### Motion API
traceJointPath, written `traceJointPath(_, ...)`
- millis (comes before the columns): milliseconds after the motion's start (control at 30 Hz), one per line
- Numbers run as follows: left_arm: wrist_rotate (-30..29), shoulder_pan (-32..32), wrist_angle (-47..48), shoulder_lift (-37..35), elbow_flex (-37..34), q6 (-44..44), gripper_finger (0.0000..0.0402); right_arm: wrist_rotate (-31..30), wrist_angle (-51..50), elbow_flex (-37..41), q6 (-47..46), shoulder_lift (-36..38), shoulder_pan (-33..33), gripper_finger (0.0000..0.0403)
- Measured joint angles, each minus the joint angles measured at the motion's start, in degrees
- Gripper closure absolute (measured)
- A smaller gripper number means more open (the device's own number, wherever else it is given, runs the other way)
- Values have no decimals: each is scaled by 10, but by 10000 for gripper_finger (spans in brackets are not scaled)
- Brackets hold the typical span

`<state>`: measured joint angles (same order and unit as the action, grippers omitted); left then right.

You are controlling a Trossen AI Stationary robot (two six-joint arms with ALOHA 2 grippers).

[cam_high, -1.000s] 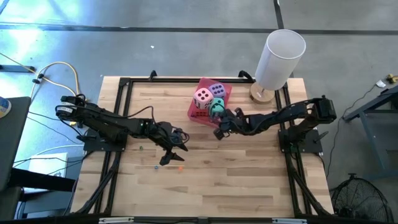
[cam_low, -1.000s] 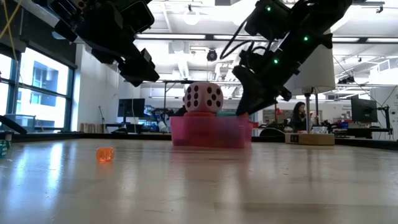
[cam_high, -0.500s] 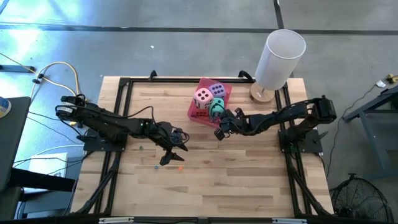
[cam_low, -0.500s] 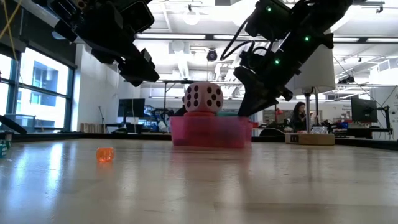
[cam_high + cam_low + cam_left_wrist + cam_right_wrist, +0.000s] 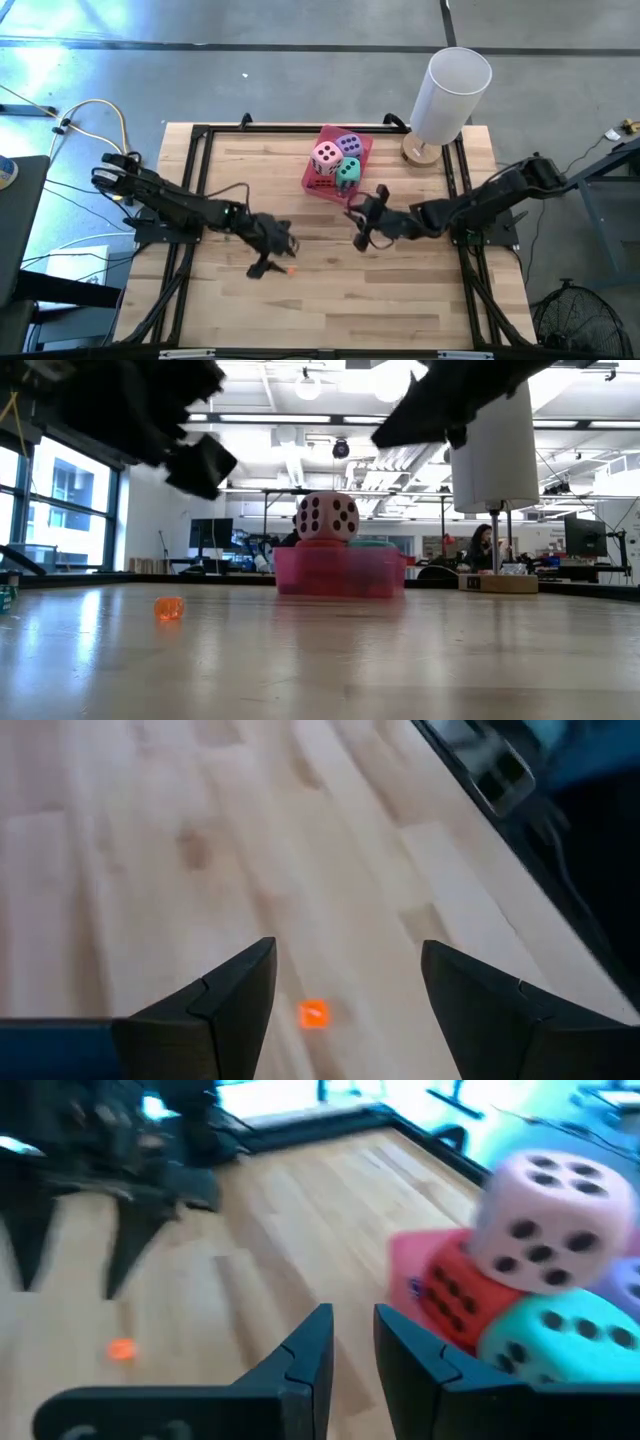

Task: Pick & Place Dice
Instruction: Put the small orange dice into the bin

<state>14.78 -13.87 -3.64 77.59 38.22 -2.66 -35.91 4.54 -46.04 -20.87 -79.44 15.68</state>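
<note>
Several dice sit in the pink tray (image 5: 316, 186) at the table's far middle. The pink die (image 5: 325, 155) rests on top of the red die (image 5: 455, 1295). The teal die (image 5: 348, 173) and the purple die (image 5: 348, 145) lie beside them. My right gripper (image 5: 362, 226) hovers just on the near side of the tray with only a narrow gap between its fingers (image 5: 310, 1355), and nothing is in that gap. My left gripper (image 5: 268, 262) hangs open at left of centre over a tiny orange bead (image 5: 313, 1013).
A tall white cylinder (image 5: 452, 88) on a round wooden base stands at the far right corner. The orange bead (image 5: 169, 607) and another tiny bead (image 5: 250, 268) lie on the bare wood. Black frame rails (image 5: 195, 180) run along the table's sides. A person (image 5: 481, 546) sits in the room beyond.
My right gripper has drawn back from the tray toward the table's near edge and has risen, turning as it went. My left gripper has shifted a little toward the near edge, closer over the orange bead. The dice have stayed in the tray.
</note>
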Motion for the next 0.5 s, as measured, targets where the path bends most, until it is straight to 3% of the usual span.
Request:
traceJointPath(100, -34, -47, -7, 16, 0, 31, 159, 1, 23, 0, 21, 1, 26, 338)
traceJointPath(333, -230, -114, -15, 72, 0, 67, 159, 5, 82, 0, 64, 1, 61, 338)
traceJointPath(500, -205, -118, -43, 110, 0, 25, 159, 11, 103, 0, 76, 1, 79, 338)
